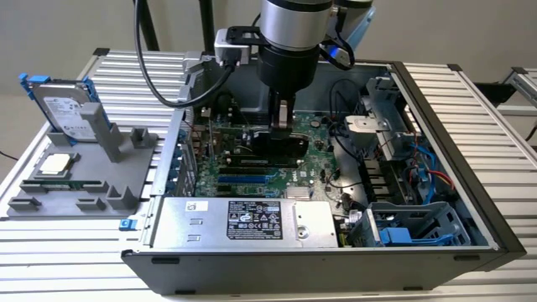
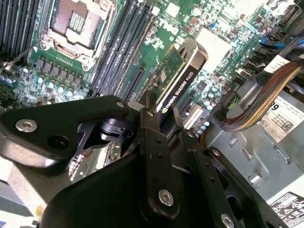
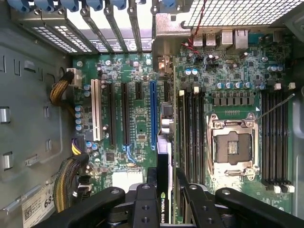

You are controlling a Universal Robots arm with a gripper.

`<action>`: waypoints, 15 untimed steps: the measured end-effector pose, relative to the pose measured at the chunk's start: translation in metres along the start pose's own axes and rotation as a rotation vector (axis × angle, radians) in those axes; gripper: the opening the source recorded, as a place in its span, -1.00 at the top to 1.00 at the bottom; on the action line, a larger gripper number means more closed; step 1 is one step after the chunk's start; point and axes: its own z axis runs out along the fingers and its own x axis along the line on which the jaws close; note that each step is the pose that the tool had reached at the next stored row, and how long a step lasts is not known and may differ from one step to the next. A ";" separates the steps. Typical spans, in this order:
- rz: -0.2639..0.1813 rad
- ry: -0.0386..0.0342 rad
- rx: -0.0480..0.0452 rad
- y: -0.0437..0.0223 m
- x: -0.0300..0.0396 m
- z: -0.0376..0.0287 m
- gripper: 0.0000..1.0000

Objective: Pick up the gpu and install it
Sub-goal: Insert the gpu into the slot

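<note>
The gpu is a green card with a black cooler, held on edge inside the open computer case, low over the green motherboard. My gripper comes down from above and is shut on the card's upper edge. In the second wrist view the gpu sticks out from between the black fingers of the gripper. In the first wrist view the gpu is seen edge-on in the gripper, between the blue slot and the memory slots. I cannot tell whether the card touches a slot.
A grey fixture on the exterior view's left carries a hard drive in a blue frame, a processor chip and a memory stick. In the case are the power supply, a drive cage, cables and the empty processor socket.
</note>
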 end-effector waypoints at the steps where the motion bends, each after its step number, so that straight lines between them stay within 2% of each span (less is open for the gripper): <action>1: 0.000 0.0000 0.0000 0.0000 0.0000 0.0000 1.00; 15: 0.000 -0.0004 0.0001 -0.0002 0.0022 0.0023 1.00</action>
